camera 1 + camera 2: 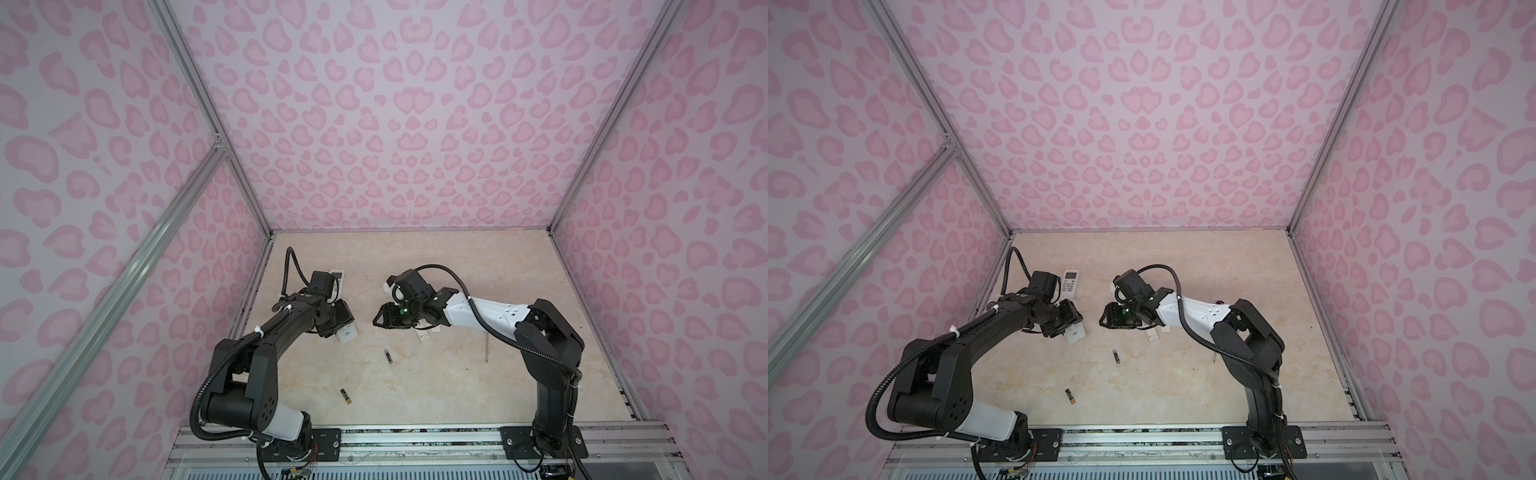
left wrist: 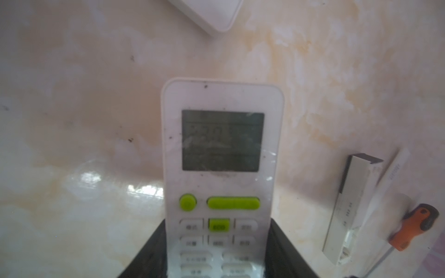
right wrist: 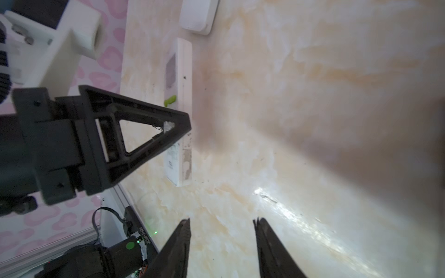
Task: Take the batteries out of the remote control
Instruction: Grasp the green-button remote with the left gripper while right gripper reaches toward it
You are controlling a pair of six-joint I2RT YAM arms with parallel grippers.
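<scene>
White remote (image 2: 220, 183), clasped in left pincer (image 2: 218, 227)

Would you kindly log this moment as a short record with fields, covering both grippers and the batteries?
left gripper: shut on the white remote, display toward its wrist camera
right gripper: open, empty, over the table
batteries: two, black with gold ends, loose and apart on the table
second remote: face up on the table
screwdriver: orange handle, lying on the table
</scene>
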